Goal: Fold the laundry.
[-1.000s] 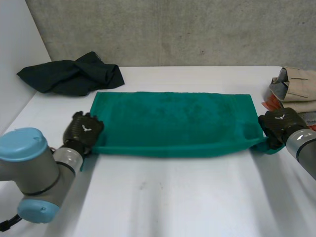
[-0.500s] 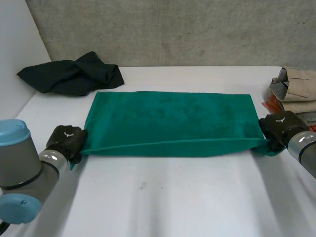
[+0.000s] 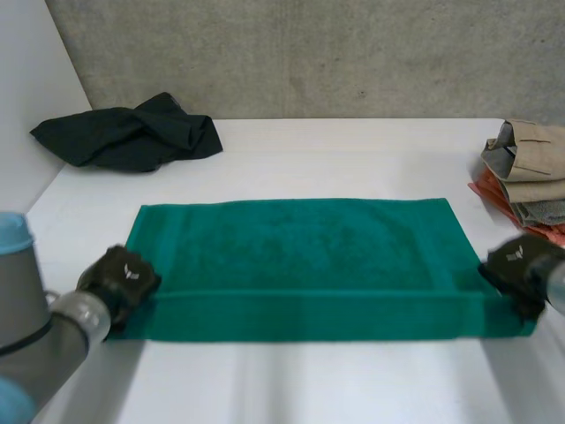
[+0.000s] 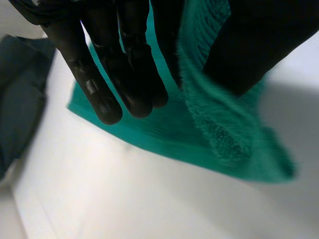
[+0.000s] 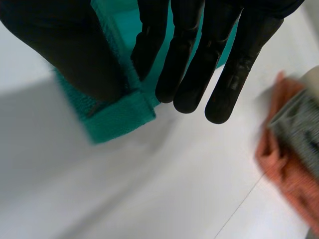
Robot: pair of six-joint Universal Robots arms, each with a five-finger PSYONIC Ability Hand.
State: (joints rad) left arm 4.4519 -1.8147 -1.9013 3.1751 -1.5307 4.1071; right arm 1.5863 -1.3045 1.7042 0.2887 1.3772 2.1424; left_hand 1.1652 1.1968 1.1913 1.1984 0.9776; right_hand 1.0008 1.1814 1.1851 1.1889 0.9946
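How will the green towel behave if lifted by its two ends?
Probably floppy: the green towel drapes limply from the left hand's pinch. Its looped pile likely grips rather than slips. Being thick, perhaps heavy for cloth.

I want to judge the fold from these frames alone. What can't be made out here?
Head view: near corners of the green towel, covered by the left hand and the right hand.
Head view: the rest of the folded clothes pile, cut off by the picture's edge.
Both wrist views: cloth pinched behind each thumb, hidden by it.
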